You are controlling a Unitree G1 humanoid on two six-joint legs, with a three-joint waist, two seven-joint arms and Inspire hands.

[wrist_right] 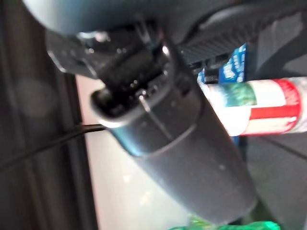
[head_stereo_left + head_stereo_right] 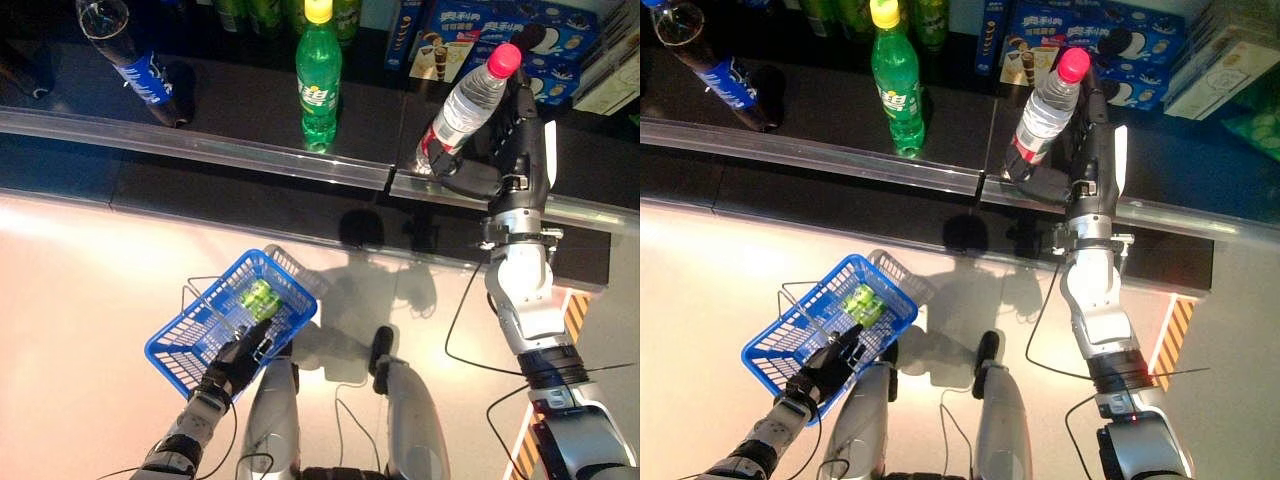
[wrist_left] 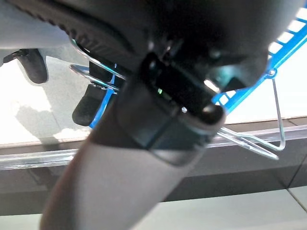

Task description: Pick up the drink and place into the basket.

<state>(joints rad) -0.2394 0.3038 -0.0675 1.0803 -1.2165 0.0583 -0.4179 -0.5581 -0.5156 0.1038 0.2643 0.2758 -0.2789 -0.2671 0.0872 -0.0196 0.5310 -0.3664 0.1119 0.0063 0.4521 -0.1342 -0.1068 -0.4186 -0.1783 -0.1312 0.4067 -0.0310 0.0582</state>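
A clear water bottle [image 2: 465,105] with a pink cap and a red and white label [image 1: 268,105] stands on the dark shelf at the right. My right hand [image 2: 510,130] is up against its right side. The fingers run straight along the bottle and the thumb [image 1: 182,139] sits by its base. Low on the left, my left hand [image 2: 235,365] grips the wire handles of a blue mesh basket [image 2: 190,330], held above the floor. A green pack [image 2: 258,298] lies inside the basket. The basket's wire handles [image 3: 259,143] are held in my left hand.
A green soda bottle [image 2: 318,80] with a yellow cap stands at the shelf's middle, and a dark bottle with a blue label [image 2: 135,60] at the far left. Blue snack boxes [image 2: 500,35] sit behind the water bottle. A metal rail [image 2: 250,155] edges the shelf front.
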